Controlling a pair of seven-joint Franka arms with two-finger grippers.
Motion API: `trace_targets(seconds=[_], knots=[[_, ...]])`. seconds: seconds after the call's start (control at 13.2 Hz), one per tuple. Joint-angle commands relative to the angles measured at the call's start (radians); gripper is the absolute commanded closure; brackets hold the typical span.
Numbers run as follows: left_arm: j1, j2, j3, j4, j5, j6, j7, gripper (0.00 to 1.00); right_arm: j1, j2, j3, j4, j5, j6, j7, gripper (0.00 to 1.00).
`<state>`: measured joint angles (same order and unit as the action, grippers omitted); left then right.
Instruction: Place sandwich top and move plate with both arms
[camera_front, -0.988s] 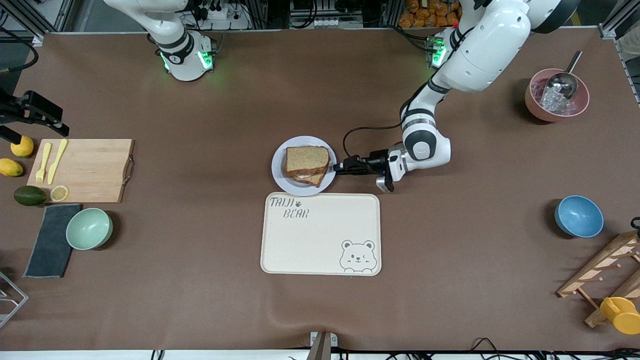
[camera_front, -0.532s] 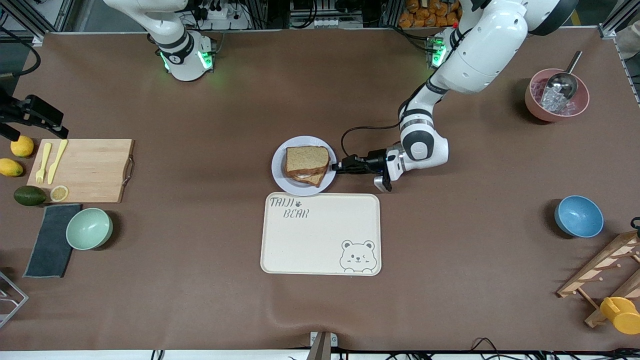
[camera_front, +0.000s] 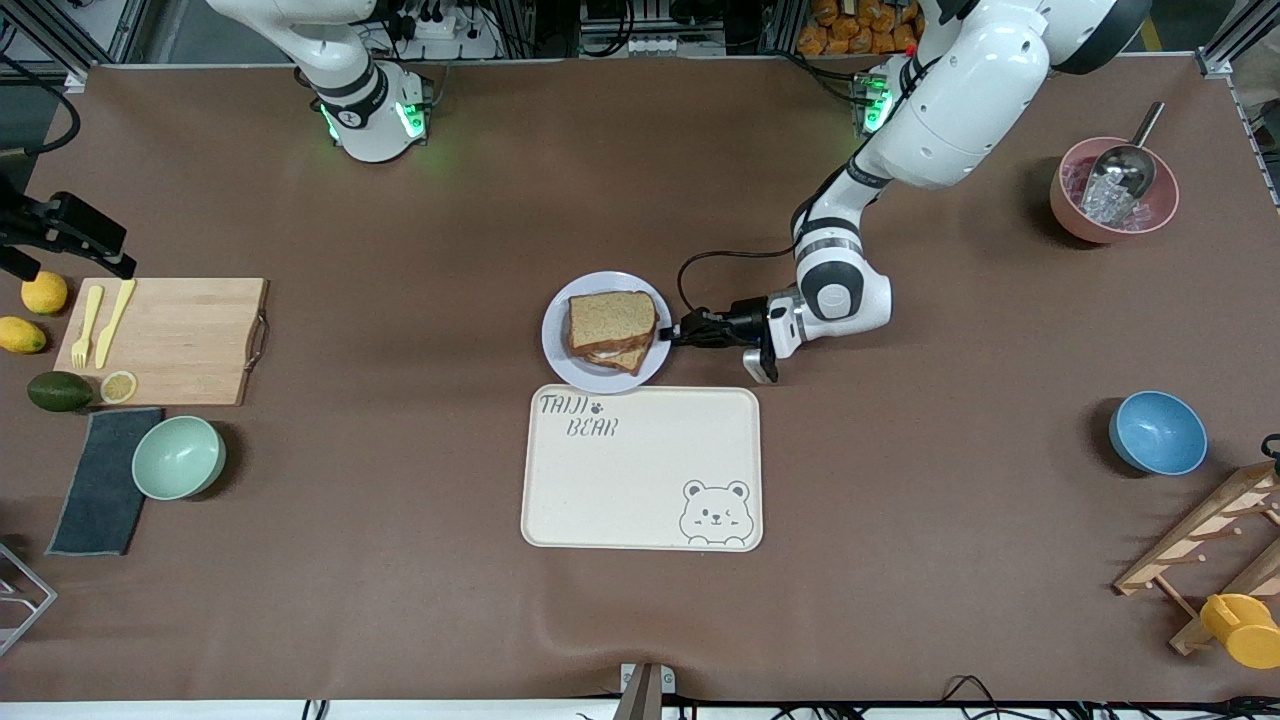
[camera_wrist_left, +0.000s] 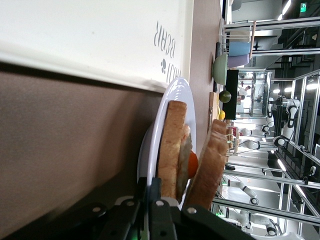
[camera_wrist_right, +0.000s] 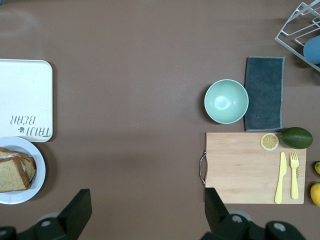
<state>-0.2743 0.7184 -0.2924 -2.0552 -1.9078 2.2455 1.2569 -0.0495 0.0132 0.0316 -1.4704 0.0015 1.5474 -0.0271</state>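
The plate (camera_front: 556, 345) sits mid-table, just farther from the front camera than the cream tray. On it lies a sandwich, and the sandwich top (camera_front: 611, 317), a brown bread slice, rests on the filling. My left gripper (camera_front: 668, 333) lies low at the plate's edge toward the left arm's end. In the left wrist view the left gripper (camera_wrist_left: 149, 182) is shut on the plate (camera_wrist_left: 167, 105) rim, with the sandwich top (camera_wrist_left: 210, 165) just past it. My right gripper (camera_wrist_right: 147, 210) hangs open and empty high over the table, near the cutting board end (camera_front: 62, 240).
The cream bear tray (camera_front: 640, 468) touches the plate's near side. A cutting board (camera_front: 165, 340) with fork and knife, a green bowl (camera_front: 178, 457), a dark cloth (camera_front: 100, 482) and fruit lie at the right arm's end. A blue bowl (camera_front: 1157, 432) and a pink bowl (camera_front: 1113, 190) stand at the left arm's end.
My left gripper has slid slightly toward the plate and shut on its rim. The plate shifted a touch toward the right arm's end. The right arm barely moved.
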Motion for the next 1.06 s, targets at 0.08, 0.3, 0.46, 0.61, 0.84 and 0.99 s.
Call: trace_targets(seconds=[0.08, 0.3, 0.46, 0.61, 0.84, 0.99], knots=[[-0.005, 0.018, -0.022, 0.015, -0.072, 0.005, 0.111, 1.0, 0.008, -0.007, 0.004, -0.001, -0.02, -0.007, 0.024, 0.0], [0.009, 0.01, -0.057, 0.016, -0.112, 0.003, 0.131, 1.0, 0.007, -0.006, 0.004, 0.001, -0.02, -0.024, 0.026, 0.0], [0.02, -0.003, -0.07, 0.013, -0.119, 0.003, 0.165, 1.0, 0.007, -0.004, 0.004, 0.007, -0.018, -0.026, 0.019, 0.0], [0.049, -0.007, -0.109, 0.012, -0.143, 0.0, 0.185, 1.0, 0.008, -0.004, 0.004, 0.013, -0.018, -0.026, 0.026, 0.0], [0.134, -0.008, -0.186, 0.013, -0.145, 0.0, 0.188, 1.0, 0.008, 0.002, 0.004, 0.013, -0.018, -0.027, 0.016, 0.0], [0.179, -0.008, -0.229, 0.015, -0.145, 0.0, 0.19, 1.0, 0.005, 0.004, 0.002, 0.006, -0.015, -0.029, 0.018, 0.0]])
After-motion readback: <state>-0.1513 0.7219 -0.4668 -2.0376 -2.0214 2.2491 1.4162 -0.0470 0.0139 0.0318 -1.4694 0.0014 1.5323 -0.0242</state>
